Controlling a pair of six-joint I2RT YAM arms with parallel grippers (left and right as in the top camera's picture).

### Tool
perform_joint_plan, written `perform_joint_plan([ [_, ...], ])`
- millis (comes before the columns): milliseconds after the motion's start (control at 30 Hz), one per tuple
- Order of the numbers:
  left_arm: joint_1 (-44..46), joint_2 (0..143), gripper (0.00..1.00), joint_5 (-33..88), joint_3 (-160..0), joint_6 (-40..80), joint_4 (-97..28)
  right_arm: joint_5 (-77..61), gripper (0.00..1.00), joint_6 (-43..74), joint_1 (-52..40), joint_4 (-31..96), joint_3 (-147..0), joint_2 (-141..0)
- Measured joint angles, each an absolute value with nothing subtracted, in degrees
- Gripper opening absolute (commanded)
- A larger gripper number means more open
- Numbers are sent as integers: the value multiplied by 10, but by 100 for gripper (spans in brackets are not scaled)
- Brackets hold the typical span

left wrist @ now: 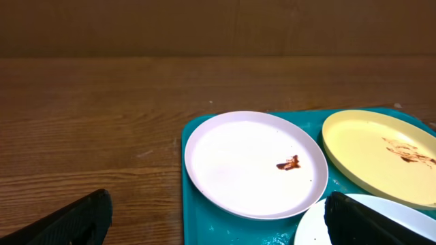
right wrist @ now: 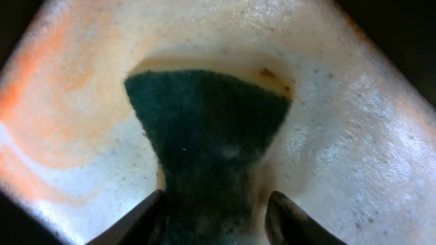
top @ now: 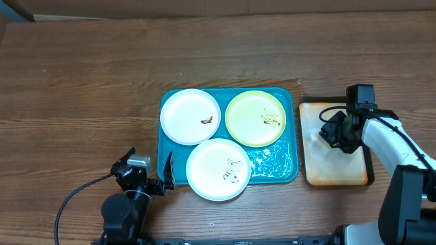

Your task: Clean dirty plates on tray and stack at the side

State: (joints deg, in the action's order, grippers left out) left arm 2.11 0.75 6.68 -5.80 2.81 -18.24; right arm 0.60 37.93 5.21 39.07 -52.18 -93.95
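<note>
- The step in hand appears to be wetting the sponge (right wrist: 204,122) in the small tray (right wrist: 361,136). To do it well, the right gripper (right wrist: 216,199) should lift straight up with its pinch kept firm, so the soaked pad does not slip out, and only then swing across to the teal tray (top: 285,169).
- The scrubbing face should stay out beyond the fingertips and meet a plate flat, so the fingers never scrape it.
- The right fingers (right wrist: 146,219) are drawn in on the sponge's near end, which is squeezed narrow between them. The rest of the pad fans out past the tips onto the wet cream floor.
- The left gripper (top: 167,171) has its fingers spread wide and holds nothing. Its right finger hangs well above the teal tray's left edge, short of the nearest white plate, and touches nothing.
- The three plates (top: 190,116) lie smeared and unstacked on the teal tray. They are just ahead and to the right of the left fingers, and well off to the left of the right fingers.
</note>
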Motion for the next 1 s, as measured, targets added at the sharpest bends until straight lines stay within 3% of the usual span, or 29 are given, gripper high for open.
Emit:
perform_joint_plan([
  [167, 21, 7, 100, 67, -58, 28, -182, 9, 79, 344, 52, 389, -522, -940],
  [433, 21, 7, 100, 67, -58, 28, -182, 13, 91, 324, 52, 368, -522, -940],
  [533, 21, 8, 100, 67, -58, 28, -182, 9, 90, 312, 52, 362, -522, -940],
  [633, 21, 8, 100, 67, -58, 28, -182, 8, 70, 304, 52, 365, -522, -940],
  [700, 21, 7, 100, 67, -58, 28, -182, 8, 50, 305, 52, 375, -522, -940],
  [933, 21, 7, 100, 67, -58, 28, -182, 12, 35, 313, 52, 372, -522, -940],
  [1000, 21, 7, 100, 67, -58, 28, -182, 18, 25, 312, 52, 355, -522, -940],
])
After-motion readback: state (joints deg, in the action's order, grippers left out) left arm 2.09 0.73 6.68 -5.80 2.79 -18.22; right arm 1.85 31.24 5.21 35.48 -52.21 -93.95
